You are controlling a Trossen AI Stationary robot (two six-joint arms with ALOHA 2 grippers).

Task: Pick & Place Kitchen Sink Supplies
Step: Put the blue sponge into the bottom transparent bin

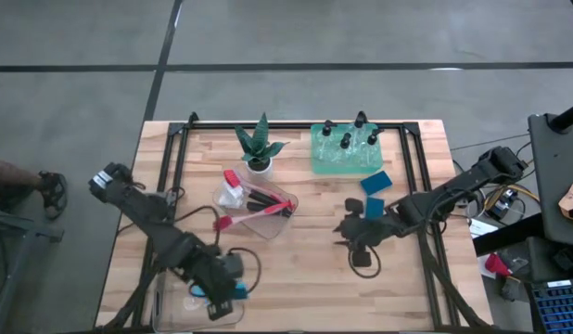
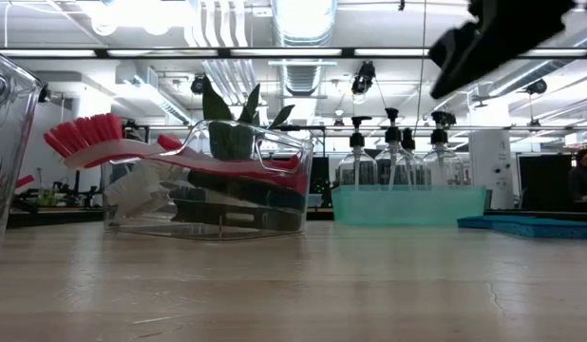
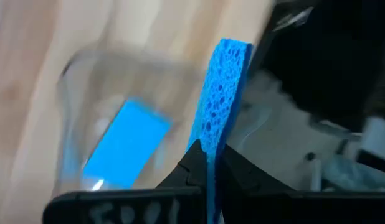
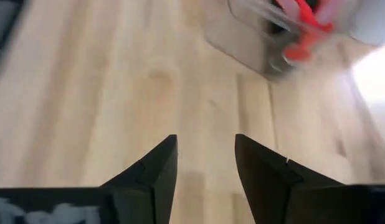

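Observation:
My left gripper [image 3: 210,154] [image 1: 227,297] is shut on a blue sponge [image 3: 222,93] over the clear bin [image 1: 171,311] at the table's near left corner. A second blue sponge [image 3: 127,146] lies flat on that bin's floor. Two more blue sponges [image 1: 376,183] [image 1: 374,207] lie flat on the wood at centre right. My right gripper [image 4: 205,140] [image 1: 353,230] hangs open above bare wood just near of them. Clear black-topped bottles [image 1: 347,139] stand in the green tray [image 1: 324,165]. Red- and black-handled brushes [image 1: 259,202] lie in a clear bin [image 2: 208,190]. My left gripper pinches the blue sponge between its two fingers, on its flat faces near one end [image 3: 209,140]. The sponge stands edge-on and sticks out past the fingertips. It is lifted clear above the bin's floor.
A green spiky plant in a white pot [image 1: 259,153] stands at the far middle, beside the brush bin. A red brush head [image 2: 85,138] sticks out over that bin's rim. Black rails [image 1: 175,167] run along the table's left, far and right sides. Bare wood lies between the arms.

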